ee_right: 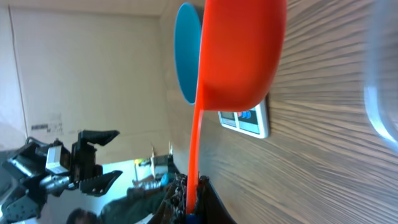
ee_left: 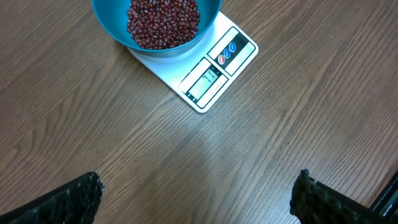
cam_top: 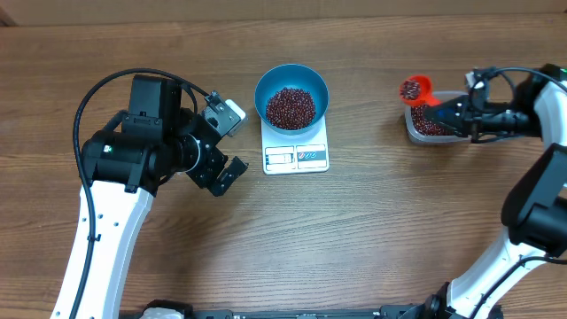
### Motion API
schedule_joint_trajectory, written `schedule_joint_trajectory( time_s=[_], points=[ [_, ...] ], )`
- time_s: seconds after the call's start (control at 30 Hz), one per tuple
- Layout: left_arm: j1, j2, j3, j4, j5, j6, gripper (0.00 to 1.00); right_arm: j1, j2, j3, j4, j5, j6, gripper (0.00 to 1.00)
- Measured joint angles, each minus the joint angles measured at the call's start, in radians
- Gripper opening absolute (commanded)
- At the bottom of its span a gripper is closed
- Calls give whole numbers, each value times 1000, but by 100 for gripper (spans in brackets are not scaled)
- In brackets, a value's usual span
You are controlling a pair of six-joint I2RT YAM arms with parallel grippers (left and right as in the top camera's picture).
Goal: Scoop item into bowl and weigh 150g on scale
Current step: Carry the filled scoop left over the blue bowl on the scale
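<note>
Red beans point(cam_top: 410, 89) are sitting in the orange scoop point(cam_top: 424, 86) clamped in the right gripper point(cam_top: 447, 111), one tilt risking a spill short of the bowl point(cam_top: 264, 89).

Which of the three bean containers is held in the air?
The orange scoop, in the right gripper; the bowl sits on the scale, the tub on the table.

bowl point(cam_top: 261, 90): plain blue, as you see it
beans point(cam_top: 291, 107): dark maroon, speckled
scale point(cam_top: 297, 158): white; your panel shows red and blue marks
scoop point(cam_top: 424, 84): orange-red
tabletop point(cam_top: 381, 230): brown wood grain
</note>
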Motion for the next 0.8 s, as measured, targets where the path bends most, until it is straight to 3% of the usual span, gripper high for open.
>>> schedule_joint_trajectory(
  time_s=[0.8],
  points=[
    [0, 0, 0, 0, 0, 0, 100, 343, 0, 0, 140, -135, 0, 4]
  ],
)
